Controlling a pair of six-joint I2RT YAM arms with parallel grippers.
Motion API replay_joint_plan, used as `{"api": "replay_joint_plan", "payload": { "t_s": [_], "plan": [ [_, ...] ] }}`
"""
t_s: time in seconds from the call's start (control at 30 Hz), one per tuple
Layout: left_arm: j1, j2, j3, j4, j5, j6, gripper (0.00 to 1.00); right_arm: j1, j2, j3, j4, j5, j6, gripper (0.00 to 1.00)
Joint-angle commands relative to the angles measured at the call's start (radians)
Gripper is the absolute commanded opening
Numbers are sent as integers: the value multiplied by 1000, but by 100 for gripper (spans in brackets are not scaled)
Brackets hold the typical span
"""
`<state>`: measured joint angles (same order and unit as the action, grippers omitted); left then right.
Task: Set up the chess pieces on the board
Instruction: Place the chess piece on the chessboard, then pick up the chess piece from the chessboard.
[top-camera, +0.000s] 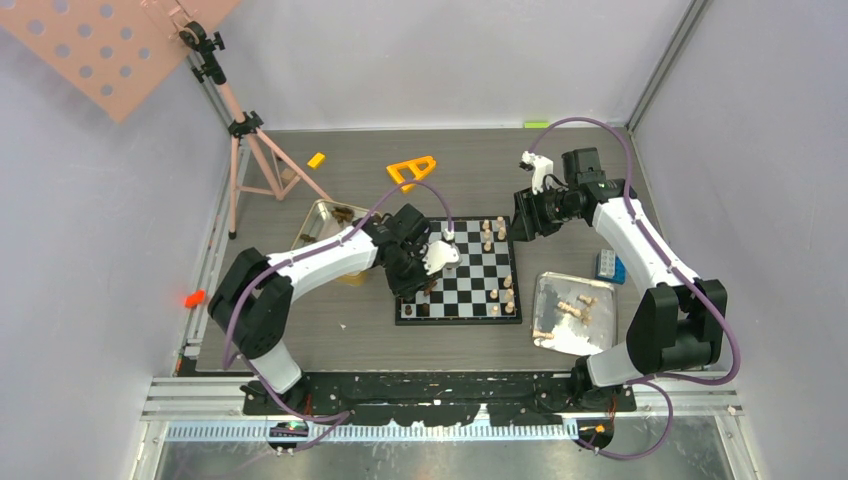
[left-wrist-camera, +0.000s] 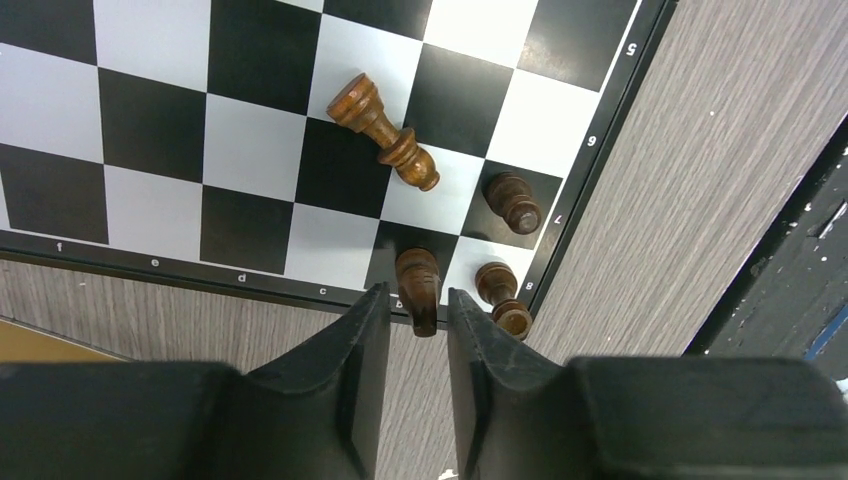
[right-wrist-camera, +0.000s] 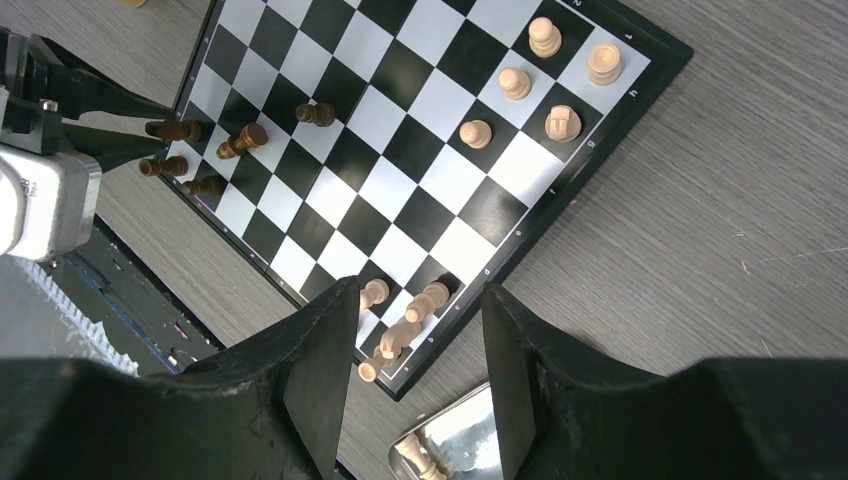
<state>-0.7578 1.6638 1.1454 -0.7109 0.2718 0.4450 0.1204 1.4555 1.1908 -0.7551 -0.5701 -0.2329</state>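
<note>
Black fingers of the left claw (left-wrist-camera: 417, 296) stand a little apart, one on each side of a dark brown chess piece (left-wrist-camera: 416, 268) at the edge of the board (left-wrist-camera: 250, 120); they seem not to press it. Just beside it are two more dark pieces (left-wrist-camera: 513, 202), and a fallen dark piece (left-wrist-camera: 385, 135) lies on its side. The board lies flat on the grey surface (left-wrist-camera: 680, 150). The right claw (right-wrist-camera: 422, 295) hangs open and empty over the opposite side, above a cluster of pale pieces (right-wrist-camera: 405, 320). Other pale chessmen (right-wrist-camera: 550, 85) stand at the far corner.
</note>
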Motion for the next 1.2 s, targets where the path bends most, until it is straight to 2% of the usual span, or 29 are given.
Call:
{"api": "replay_joint_plan", "payload": {
  "t_s": [0.0, 0.17, 0.37, 0.53, 0.77, 1.17],
  "plan": [
    [4, -63, 22, 10, 28, -20, 34, -1, -1, 11, 15, -10, -11, 55],
    [6, -81, 56, -9, 29, -35, 54, 0, 1, 14, 16, -16, -10, 55],
    [11, -66, 97, 100, -11, -138, 61, 10, 4, 17, 16, -15, -8, 55],
    [11, 64, 230, 125, -51, -193, 60, 10, -3, 16, 17, -4, -8, 55],
    [8, 230, 384, 99, -17, -255, 56, 9, -48, -2, 28, 36, -9, 55],
    [0, 333, 430, 111, 18, -291, 47, 3, -53, -7, 29, 48, -20, 55]
  ]
}}
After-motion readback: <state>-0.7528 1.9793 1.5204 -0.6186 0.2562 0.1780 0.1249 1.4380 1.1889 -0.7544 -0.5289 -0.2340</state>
